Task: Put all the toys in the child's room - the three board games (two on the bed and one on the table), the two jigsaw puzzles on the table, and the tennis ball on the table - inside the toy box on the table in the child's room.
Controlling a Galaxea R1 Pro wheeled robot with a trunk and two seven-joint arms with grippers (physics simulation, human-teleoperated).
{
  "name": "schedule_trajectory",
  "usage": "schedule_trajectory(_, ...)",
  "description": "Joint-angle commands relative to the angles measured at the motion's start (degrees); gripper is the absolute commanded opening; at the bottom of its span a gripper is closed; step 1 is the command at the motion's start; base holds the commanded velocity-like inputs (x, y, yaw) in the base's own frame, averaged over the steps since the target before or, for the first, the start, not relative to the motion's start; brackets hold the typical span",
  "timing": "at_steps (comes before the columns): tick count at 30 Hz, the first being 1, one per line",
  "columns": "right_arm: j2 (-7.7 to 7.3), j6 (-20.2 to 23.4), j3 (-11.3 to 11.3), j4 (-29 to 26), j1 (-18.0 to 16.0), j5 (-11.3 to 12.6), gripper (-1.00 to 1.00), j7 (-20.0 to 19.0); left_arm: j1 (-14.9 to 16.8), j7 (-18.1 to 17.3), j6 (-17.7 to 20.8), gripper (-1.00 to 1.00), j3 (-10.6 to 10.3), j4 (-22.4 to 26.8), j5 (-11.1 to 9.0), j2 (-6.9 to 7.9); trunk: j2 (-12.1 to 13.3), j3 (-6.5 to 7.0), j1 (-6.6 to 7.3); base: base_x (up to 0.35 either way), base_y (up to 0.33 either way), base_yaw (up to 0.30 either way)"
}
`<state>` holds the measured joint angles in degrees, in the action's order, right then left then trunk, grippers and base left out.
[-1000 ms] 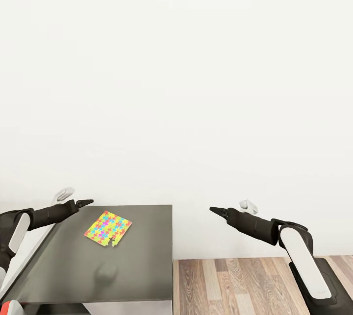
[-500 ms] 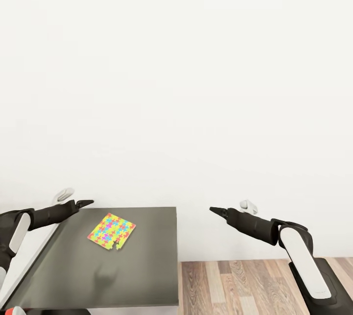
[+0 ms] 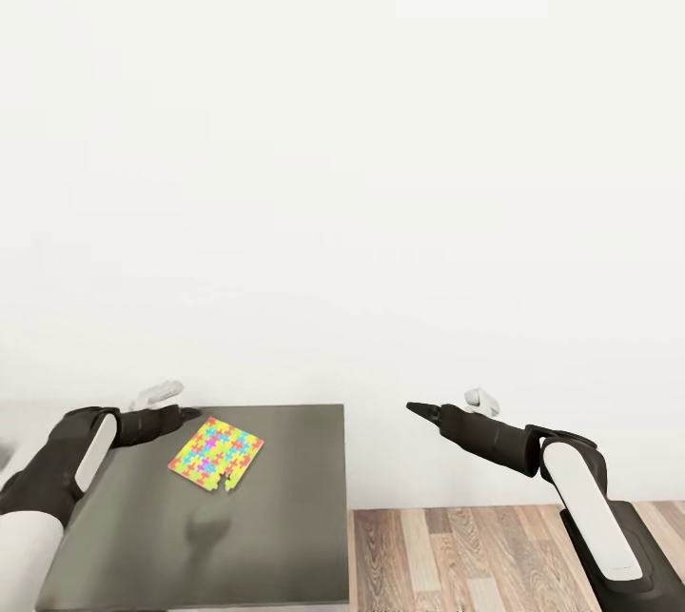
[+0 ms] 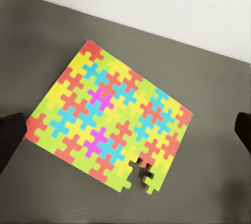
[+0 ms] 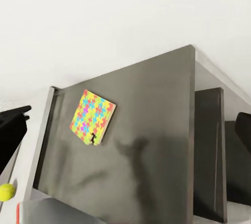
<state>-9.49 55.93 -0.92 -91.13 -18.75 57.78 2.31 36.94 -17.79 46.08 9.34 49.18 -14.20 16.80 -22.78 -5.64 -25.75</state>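
A plain white wall (image 3: 381, 165) takes up the far side of the scene from left to right, smooth and evenly lit, without marks or fittings. At the near right lies a wood floor (image 3: 495, 555) of long planks in mixed brown and grey-brown tones, with visible grain; the planks run from near to far and end in a straight line at the foot of the wall. The left wrist view shows the same white wall (image 4: 172, 4) as a pale band, and the right wrist view shows it as a broad blank area (image 5: 104, 20)
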Motion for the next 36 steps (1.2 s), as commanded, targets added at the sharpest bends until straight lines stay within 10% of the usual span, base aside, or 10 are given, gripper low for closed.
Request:
schedule_trajectory(1, -0.05, 0.2, 0.0, 0.0, -0.1, 0.2, 1.0, 0.2, 0.1, 1.5, 0.3, 1.0, -0.1, 0.0, 0.1, -0.48, -0.1, -0.22, -0.03, 0.003, 0.0, 0.0)
schedule_trajectory(6, -0.18, 0.2, 0.0, 0.0, -0.1, 0.3, 1.0, 0.2, 0.1, 11.3, 0.0, 1.0, -0.9, 0.0, 0.0, -2.81, -0.1, -0.67, -0.03, 0.001, 0.0, 0.0)
schedule_trajectory(36, -0.31, 0.2, 0.2, 0.0, -0.1, 0.2, 1.0, 0.2, 0.7, 17.7, -6.0, 1.0, -1.2, 0.0, 0.3, -4.95, -0.1, -3.48, -0.03, 0.038, 0.0, 0.0)
